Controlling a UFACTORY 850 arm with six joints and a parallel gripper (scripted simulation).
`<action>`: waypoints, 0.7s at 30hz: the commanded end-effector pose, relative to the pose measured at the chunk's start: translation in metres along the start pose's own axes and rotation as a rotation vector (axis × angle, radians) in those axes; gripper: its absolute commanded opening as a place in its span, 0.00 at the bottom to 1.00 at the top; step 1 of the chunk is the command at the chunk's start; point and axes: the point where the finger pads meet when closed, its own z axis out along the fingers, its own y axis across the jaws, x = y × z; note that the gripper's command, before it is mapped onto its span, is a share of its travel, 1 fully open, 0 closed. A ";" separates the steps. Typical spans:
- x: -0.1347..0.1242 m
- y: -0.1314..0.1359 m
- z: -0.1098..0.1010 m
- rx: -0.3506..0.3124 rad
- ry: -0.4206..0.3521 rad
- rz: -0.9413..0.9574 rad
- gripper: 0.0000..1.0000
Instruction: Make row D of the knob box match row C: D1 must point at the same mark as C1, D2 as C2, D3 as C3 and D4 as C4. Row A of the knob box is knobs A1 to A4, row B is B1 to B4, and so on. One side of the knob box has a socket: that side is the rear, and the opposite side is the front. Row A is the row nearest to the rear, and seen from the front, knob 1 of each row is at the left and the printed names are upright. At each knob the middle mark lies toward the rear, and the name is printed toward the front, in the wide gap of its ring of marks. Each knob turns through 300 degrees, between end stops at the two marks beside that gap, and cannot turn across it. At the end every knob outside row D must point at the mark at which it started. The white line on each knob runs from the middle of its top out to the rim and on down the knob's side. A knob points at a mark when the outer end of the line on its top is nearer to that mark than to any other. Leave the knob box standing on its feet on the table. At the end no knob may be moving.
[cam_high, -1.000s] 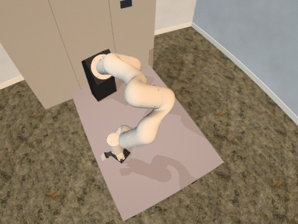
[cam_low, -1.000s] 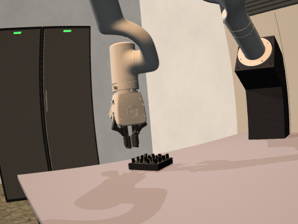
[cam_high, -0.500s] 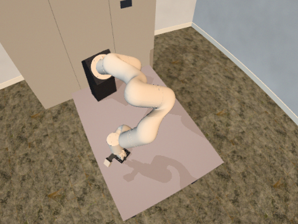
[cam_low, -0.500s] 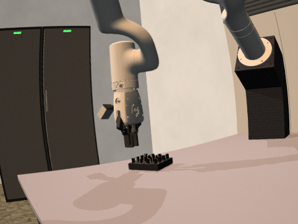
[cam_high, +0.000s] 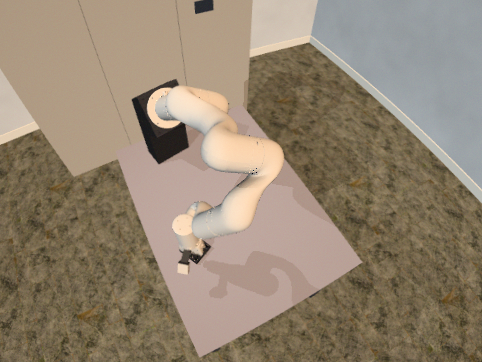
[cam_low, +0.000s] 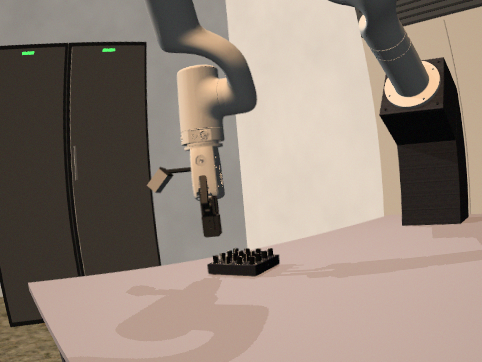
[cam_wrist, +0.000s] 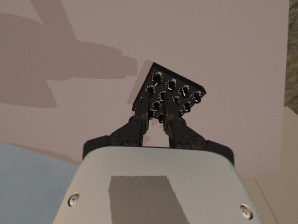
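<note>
We take the knob box as our landmark. The box (cam_high: 195, 261) (cam_low: 232, 270) (cam_wrist: 179, 78) sits flat on the table (cam_high: 280, 220) (cam_low: 320, 310) (cam_wrist: 240, 45), its knobs upward. Our gripper (cam_high: 186, 257) (cam_low: 212, 233) (cam_wrist: 156, 100) hangs above the box, well apart from it in the outside view, fingers pointing down. The fingers stand a little apart, a narrow gap between them, and we have hold of nothing. The arm (cam_high: 242, 152) (cam_low: 200, 95) reaches over to the box from its black pedestal (cam_high: 172, 146) (cam_low: 427, 185), which stands well apart from the box, at the table's far end.

We judge that we are between turns, or lining up for one: no knob is being gripped. From above the box we cannot read which marks rows C and D point at, nor tell which side has the socket, so we cannot say how much of row D already matches.

Next, we think, we must centre the gap over one row D knob, set the fingers' angle to suit it, widen them if the knob needs it, and come straight down toward the box. The knobs stand close together, so a finger set down off centre could nudge a neighbour that must keep its mark.
</note>
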 end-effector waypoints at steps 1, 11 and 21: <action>0.000 0.000 -0.001 0.000 0.019 -0.155 0.19; 0.000 0.000 -0.003 -0.003 0.019 -0.454 0.19; 0.000 0.000 -0.005 -0.006 0.018 -0.739 0.19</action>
